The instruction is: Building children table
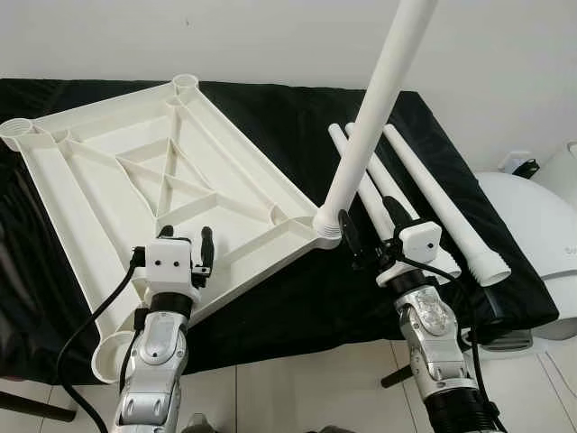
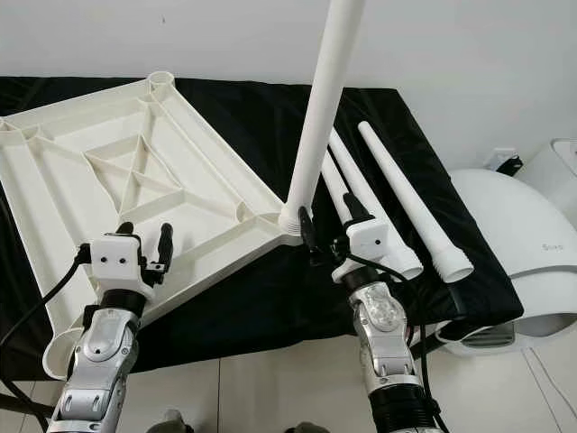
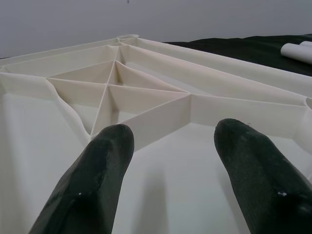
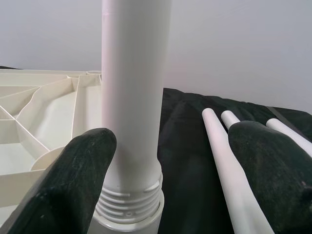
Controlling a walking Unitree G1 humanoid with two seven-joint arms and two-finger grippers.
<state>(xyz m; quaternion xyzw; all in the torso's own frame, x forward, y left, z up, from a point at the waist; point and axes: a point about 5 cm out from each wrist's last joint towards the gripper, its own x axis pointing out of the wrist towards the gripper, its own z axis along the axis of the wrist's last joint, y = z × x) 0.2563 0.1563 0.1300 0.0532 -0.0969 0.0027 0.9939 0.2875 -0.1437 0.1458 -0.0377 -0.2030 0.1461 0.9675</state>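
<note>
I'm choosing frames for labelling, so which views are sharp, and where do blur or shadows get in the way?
Eye views: evenly lit and sharp; the tabletop ribs and upright leg are crisp. Left wrist view: the left tool fingers are soft, with faint shadows on the panel. Right wrist view: the right tool fingers are blurred, but the leg's threads stay readable.

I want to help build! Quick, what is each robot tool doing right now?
Left tool: open, holding nothing, over the upside-down tabletop.
Right tool: open, either side of the standing table leg, not gripping it.
</note>
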